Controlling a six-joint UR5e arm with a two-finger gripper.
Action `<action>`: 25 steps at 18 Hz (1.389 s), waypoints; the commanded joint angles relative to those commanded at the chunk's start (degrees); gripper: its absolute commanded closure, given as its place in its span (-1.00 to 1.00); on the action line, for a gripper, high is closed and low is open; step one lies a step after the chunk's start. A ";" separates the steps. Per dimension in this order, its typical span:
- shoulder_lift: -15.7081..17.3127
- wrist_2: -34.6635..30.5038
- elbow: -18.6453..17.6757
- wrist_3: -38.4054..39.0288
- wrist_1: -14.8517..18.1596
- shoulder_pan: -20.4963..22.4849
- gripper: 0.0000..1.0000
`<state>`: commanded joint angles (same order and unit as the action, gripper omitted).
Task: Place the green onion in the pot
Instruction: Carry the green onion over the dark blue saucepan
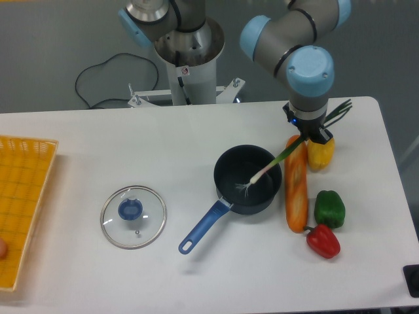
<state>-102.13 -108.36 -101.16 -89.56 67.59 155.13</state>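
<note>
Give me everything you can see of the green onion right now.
The green onion is a long thin stalk, held near its leaf end by the gripper and slanting down to the left. Its white root end with wispy rootlets hangs over the inside of the pot; whether it touches the bottom is unclear. Dark green leaf tips splay out behind the gripper.

The small round dark saucepan with a long blue handle (pixel 247 179) sits mid-table, with the round glass lid with a blue knob (pixel 133 216) well to its left and the yellow woven basket (pixel 23 203) at the far left edge. Just right of the pan lies the long orange baguette-shaped loaf (pixel 296 186), with the yellow bell pepper (pixel 320 154) behind-right of it and the blocky green bell pepper (pixel 329 209) and red bell pepper (pixel 323 241) to its right toward the front. The long thin green onion (pixel 273 163) slants from the two-finger gripper (pixel 309 134), above the loaf's far end, down-left over the pan's rim, its root end inside the pan.
</note>
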 joint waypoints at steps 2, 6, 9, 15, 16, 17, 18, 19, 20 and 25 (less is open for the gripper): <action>0.44 -0.88 -0.53 0.00 0.09 -0.27 0.62; 0.35 -2.81 -0.97 0.44 0.00 -1.76 0.62; -0.17 -3.61 -0.97 0.70 -0.09 -2.64 0.62; -2.37 -4.74 -0.53 2.80 -0.44 -3.25 0.61; -3.24 -5.97 -0.27 3.86 -0.44 -3.95 0.61; -4.21 -7.46 0.08 4.91 -0.53 -5.44 0.61; -4.91 -8.96 0.35 5.70 -0.53 -6.24 0.61; -5.44 -9.84 0.70 6.15 -0.44 -6.42 0.61; -5.53 -10.02 0.79 6.59 -0.44 -6.42 0.61; -5.36 -10.29 0.88 6.85 -0.26 -6.95 0.61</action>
<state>-107.49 -118.65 -100.28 -82.71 67.32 148.18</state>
